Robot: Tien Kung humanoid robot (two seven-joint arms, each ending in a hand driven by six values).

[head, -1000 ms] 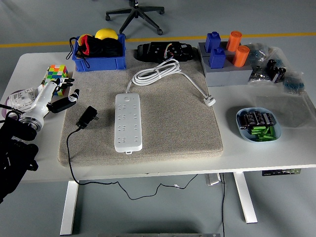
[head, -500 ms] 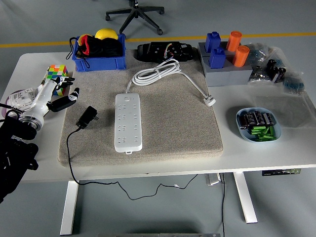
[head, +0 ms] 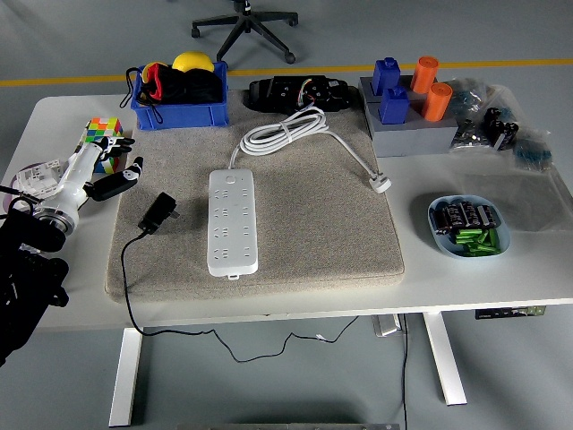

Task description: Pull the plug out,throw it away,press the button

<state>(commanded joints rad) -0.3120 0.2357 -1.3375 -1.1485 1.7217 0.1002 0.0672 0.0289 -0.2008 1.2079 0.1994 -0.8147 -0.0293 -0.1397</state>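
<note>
A white power strip point(head: 234, 221) lies lengthwise on the grey mat point(head: 313, 215), its coiled white cord point(head: 285, 132) behind it and its own white plug point(head: 380, 183) off to the right. A black plug point(head: 158, 212) lies loose on the mat to the left of the strip, its black cable point(head: 125, 269) running off the table's front edge. My left hand point(head: 100, 175) hovers at the mat's left edge, fingers spread and empty, a short way up and left of the black plug. The right arm is out of view.
A Rubik's cube point(head: 101, 136) sits just behind my left hand. A blue bin point(head: 179, 112) with dark items and a yellow ball stands at the back left. Grey block with blue and orange pieces point(head: 407, 112) at back right; a blue bowl of batteries point(head: 468, 225) at right.
My left hand has stayed in place. Everything else stays put.
</note>
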